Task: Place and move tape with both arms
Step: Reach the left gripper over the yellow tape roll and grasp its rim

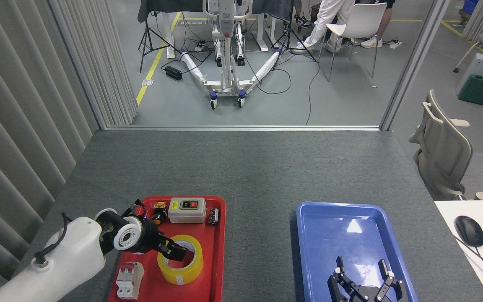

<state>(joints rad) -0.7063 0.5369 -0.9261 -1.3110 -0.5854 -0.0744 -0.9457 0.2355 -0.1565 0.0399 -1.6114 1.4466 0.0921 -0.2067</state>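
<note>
Yellow tape flat in red tray, seemingly untilted.

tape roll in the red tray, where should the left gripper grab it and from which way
Grip the ring wall of the tape roll, one finger in the core hole and one outside, coming from above. It lies flat with its hole facing up, and the left gripper is already at its far-left rim.

1 cam only – head view, looks fwd & down over table, floor beyond.
</note>
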